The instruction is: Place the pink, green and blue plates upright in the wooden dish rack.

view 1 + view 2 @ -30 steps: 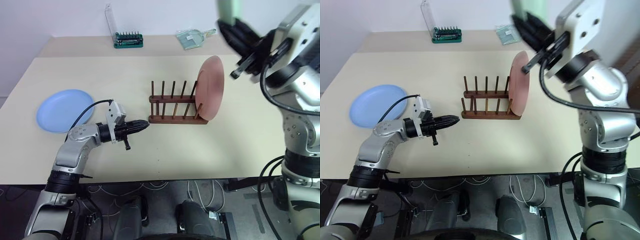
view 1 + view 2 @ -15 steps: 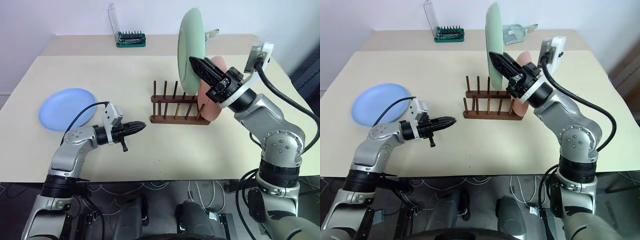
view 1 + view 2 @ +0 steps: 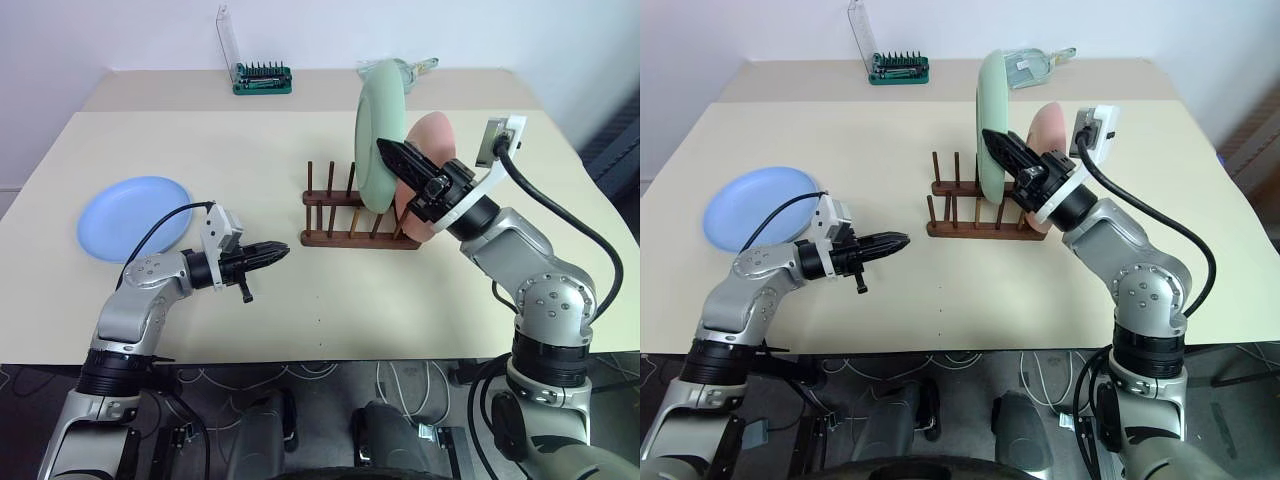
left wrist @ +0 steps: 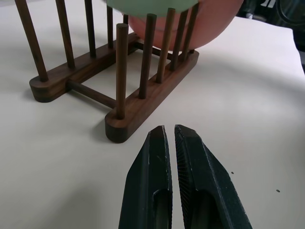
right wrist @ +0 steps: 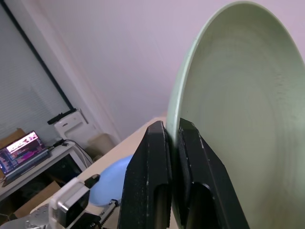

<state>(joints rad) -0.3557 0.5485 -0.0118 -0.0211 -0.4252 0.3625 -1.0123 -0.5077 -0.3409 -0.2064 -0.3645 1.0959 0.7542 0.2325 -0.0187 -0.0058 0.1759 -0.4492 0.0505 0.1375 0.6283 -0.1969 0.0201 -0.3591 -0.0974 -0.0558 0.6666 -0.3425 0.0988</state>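
1. Left eye view: green plate [image 3: 378, 135] is held on edge over the wooden dish rack [image 3: 358, 210], pinched by right gripper [image 3: 385, 148], ready for slotting.
2. Pink plate [image 3: 432, 150] is racked upright.
3. Blue plate [image 3: 132, 217] is left flat on the table.
4. Left gripper [image 3: 282, 250] is closed, empty, beside the rack.

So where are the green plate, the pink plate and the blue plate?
green plate [image 3: 375, 135], left eye view, middle of its face
pink plate [image 3: 428, 140], left eye view, upper part beside the green one
blue plate [image 3: 125, 215], left eye view, centre of the dish
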